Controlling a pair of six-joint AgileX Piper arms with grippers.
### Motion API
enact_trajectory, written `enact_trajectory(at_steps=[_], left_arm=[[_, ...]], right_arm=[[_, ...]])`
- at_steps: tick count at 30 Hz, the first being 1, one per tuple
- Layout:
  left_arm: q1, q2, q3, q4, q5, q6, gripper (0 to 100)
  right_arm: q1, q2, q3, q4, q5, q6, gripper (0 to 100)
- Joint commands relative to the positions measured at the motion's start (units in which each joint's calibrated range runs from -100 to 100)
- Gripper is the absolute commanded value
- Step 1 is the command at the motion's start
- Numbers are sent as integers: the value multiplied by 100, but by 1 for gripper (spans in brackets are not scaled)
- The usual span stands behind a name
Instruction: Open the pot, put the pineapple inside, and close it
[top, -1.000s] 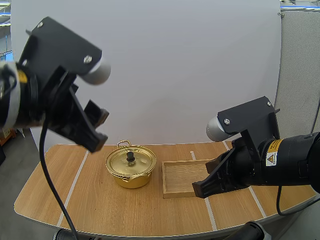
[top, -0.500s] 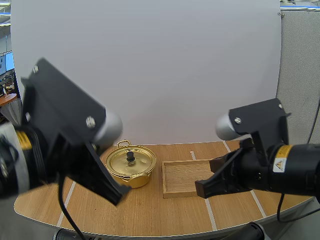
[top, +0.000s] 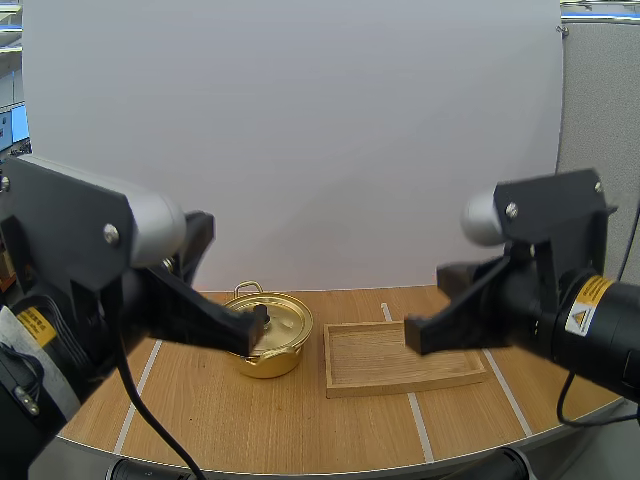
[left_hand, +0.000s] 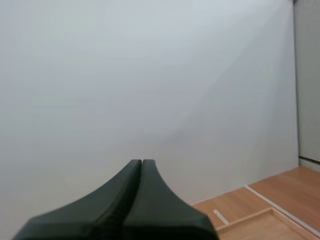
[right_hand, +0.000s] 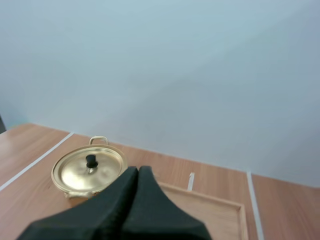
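So apart from the main stuff there's a wooden tray (top: 370, 362) lying flat on a light wood table (top: 250, 420) with a rounded front edge, sitting a bit right of the middle and square to that edge; it's a shallow rectangle with a low rim, same sort of pale wood as the tabletop. The table has white tape lines (top: 140, 385) running front to back, one well off to the left, one off to the right, and one in between that the tray sits right on top of, so it pokes out behind and in front. Behind the table stands a plain white board (top: 300, 130).
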Motion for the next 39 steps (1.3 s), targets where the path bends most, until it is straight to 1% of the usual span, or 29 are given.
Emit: enact_trajectory(at_steps=[1, 2, 4, 6, 9, 12, 14, 16, 18, 20, 22, 24, 26, 27, 28, 30, 32, 35, 36, 39], left_arm=[[155, -17, 186, -105, -798, -193, 0], [184, -17, 265, -118, -973, -205, 0], [193, -17, 477, -118, -1627, -205, 0], [193, -17, 811, -118, -2528, -205, 0], [193, -17, 1338, -118, -3689, -205, 0], [193, -17, 1864, -118, -4220, -205, 0], [193, -17, 2201, -118, -4367, -205, 0], [193, -17, 2500, -118, -4433, -205, 0], [193, -17, 2798, -118, -4433, -205, 0], [155, -17, 3151, -118, -4452, -205, 0], [85, -17, 3519, -118, -4697, -205, 0], [22, -17, 3844, -118, -5303, -182, 0], [5, -17, 4020, -118, -5854, -171, 0], [-23, -17, 4218, -108, -6531, -135, 0], [-65, -17, 4218, -96, -7047, 159, 0], [-130, -17, 4218, -96, -6822, 614, 0], [-176, -17, 4218, -96, -6739, 834, 0], [-193, -17, 4218, -96, -6056, 834, 0], [-193, -17, 4218, -96, -5555, 834, 0], [-193, -17, 4218, -96, -4609, 834, 0]], right_arm=[[-138, -40, 11, -141, -847, 154, 0], [-164, -40, 43, -141, -987, 238, 0], [-201, -40, 261, -183, -1562, 238, 0], [-236, -40, 665, -211, -2348, 238, 0], [-281, -40, 1449, -223, -3930, 199, 0], [-356, -40, 2313, -223, -5748, 199, 0], [-410, -40, 2877, -223, -6661, 199, 0], [-454, -40, 3342, -223, -7034, 199, 0], [-486, -40, 3743, -223, -7228, 199, 0], [-493, -40, 4045, -223, -7304, 199, 0], [-493, -40, 4286, -223, -7395, 199, 0], [-493, -40, 4456, -223, -7440, 199, 0], [-493, -40, 4545, -213, -7440, 199, 0], [-507, -40, 4545, -199, -7440, 199, 0], [-516, -40, 4545, -185, -7423, 199, 0], [-542, -40, 4545, -133, -7351, 199, 0], [-549, -40, 4545, -135, -7351, 199, 0], [-549, -40, 4545, -135, -7322, 238, 0], [-549, -40, 4545, -135, -7229, 238, 0], [-556, -40, 4545, -135, -6826, 238, 0]])
